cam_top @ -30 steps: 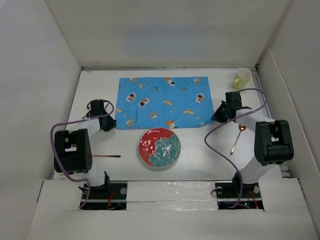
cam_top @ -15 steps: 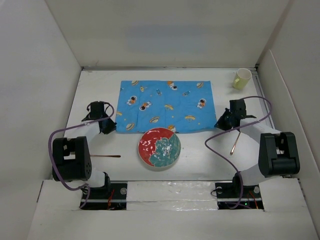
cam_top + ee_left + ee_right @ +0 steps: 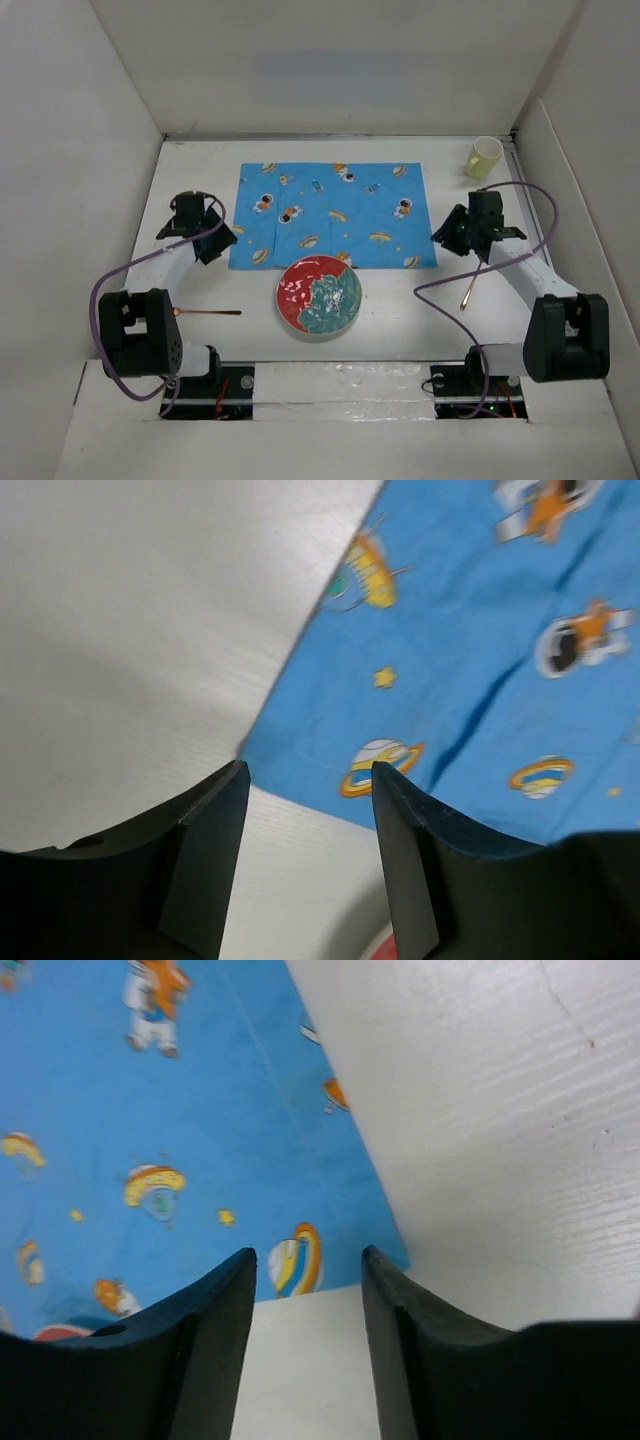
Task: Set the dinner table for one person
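The blue cartoon-print mat (image 3: 335, 215) lies flat in the middle of the white dinner table (image 3: 400, 325). Its near edge touches or slightly overlaps the red-and-teal plate (image 3: 320, 297). My left gripper (image 3: 220, 243) is open just off the mat's near left corner. In the left wrist view the open left gripper (image 3: 310, 770) frames bare table, with the mat (image 3: 480, 660) beyond it. My right gripper (image 3: 447, 237) is open at the near right corner. The right wrist view shows the right gripper (image 3: 308, 1255) empty, just short of the mat (image 3: 180, 1130).
A pale yellow cup (image 3: 486, 157) stands at the far right corner. A copper spoon (image 3: 472, 280) lies below the right gripper. Another thin copper utensil (image 3: 212, 312) lies near the left arm's base. Low white walls (image 3: 150, 190) close in the table.
Both grippers were shut on the mat's near corners and have opened and let go. The mat has slid a little toward the near side, up to the plate.
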Tool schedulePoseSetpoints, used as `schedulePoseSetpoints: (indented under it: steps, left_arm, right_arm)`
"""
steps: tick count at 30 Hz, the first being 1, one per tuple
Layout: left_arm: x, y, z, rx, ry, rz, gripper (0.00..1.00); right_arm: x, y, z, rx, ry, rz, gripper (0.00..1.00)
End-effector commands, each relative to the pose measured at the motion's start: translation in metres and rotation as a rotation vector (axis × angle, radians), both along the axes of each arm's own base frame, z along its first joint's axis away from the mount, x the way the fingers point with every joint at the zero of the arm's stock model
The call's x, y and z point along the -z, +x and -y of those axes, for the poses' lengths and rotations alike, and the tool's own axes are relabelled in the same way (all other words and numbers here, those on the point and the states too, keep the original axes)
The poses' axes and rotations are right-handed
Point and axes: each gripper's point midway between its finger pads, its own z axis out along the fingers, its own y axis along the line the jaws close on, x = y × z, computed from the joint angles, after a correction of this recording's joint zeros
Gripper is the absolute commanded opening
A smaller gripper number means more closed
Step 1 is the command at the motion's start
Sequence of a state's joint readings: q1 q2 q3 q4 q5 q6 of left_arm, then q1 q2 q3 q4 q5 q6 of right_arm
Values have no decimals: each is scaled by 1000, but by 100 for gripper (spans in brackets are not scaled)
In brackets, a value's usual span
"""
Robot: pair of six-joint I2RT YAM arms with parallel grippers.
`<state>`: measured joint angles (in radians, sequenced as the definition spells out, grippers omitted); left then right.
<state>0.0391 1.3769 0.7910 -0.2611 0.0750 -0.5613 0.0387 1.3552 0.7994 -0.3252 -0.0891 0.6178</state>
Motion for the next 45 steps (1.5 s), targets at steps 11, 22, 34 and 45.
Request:
schedulePoseSetpoints:
  steps: [11,22,34,45]
  left_arm:
    - [-160,46,47,217,-150,434,0]
    - [-186,43,72,338,-156,495,13]
    - [-177,22,70,380,-122,477,22]
    - [-181,26,67,385,-98,468,30]
  right_arm:
    - [-46,-86,-151,-520,319,145,41]
    - [14,-109,-213,-624,464,-28,52]
    - [55,-105,-231,-580,512,-121,42]
    - [32,-122,-243,-695,546,-184,0]
